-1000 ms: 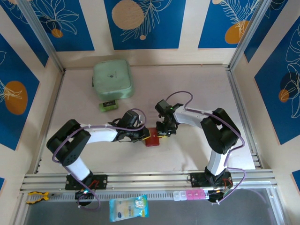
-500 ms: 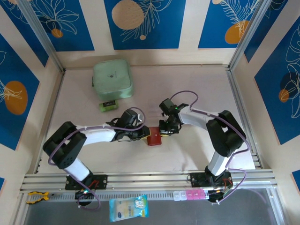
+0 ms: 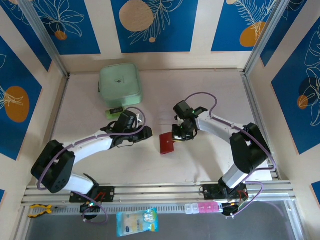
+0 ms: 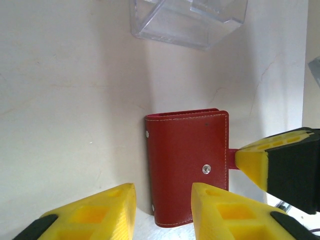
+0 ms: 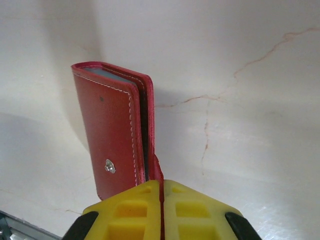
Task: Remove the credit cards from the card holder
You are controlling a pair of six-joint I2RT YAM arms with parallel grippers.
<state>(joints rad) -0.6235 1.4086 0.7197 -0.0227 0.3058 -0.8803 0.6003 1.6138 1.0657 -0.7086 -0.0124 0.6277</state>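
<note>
Where the dark-red leather fold-over card holder (image 5: 112, 135) is: closed, just ahead of right gripper (image 5: 161, 192).
Right gripper: jaws pressed together on its red snap tab (image 5: 155, 168).
Left gripper (image 4: 162, 195): partly open, empty.

Card holder (image 3: 166, 144) (red) at right gripper (image 3: 175, 137)

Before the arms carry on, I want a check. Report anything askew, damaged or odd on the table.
Nothing is spilled or damaged. The card holder hangs closed but unsnapped. Its snap stud is bare, and the right gripper pinches the loose snap tab, with the cover slightly ajar.
</note>
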